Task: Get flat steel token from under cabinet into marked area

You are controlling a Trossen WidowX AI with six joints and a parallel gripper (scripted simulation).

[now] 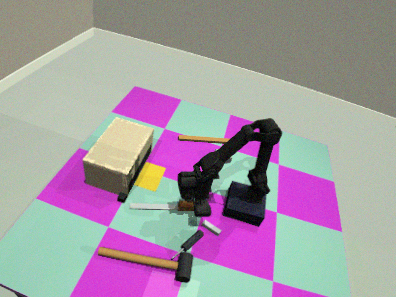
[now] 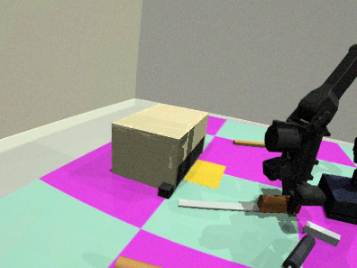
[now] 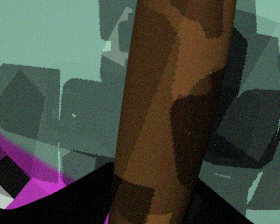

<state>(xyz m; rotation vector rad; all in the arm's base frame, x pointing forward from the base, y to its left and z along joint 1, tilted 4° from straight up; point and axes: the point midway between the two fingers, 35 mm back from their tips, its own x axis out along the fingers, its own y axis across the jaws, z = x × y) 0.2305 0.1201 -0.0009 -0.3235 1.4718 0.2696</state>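
Nearest us in the top view, a claw-less mallet (image 1: 184,266) w/ a wooden handle lies on the checkered tabletop, next to a dark-handled screwdriver (image 1: 192,240) (image 2: 299,253) & a small pale block (image 1: 211,227) (image 2: 322,234). Beyond, the gripper (image 1: 201,209) (image 2: 290,203) is clamped on the brown handle (image 1: 186,206) (image 2: 273,203) (image 3: 167,100) of a long flat-bladed tool; its pale blade (image 1: 151,206) (image 2: 216,205) points toward the cabinet's near corner, w/ a small black block (image 1: 122,197) (image 2: 166,189) there. Farther: the yellow marked area (image 1: 151,176) (image 2: 205,173), then the beige cabinet (image 1: 118,151) (image 2: 145,154). We can't see the steel token; prob. it's under the cabinet.

Risks, we'd guess: blade swung in too low or off-line may hit the black block or cabinet edge & twist in the grip; a poor sweep angle could shove the token deeper; pulling too far could drag it past the yellow.
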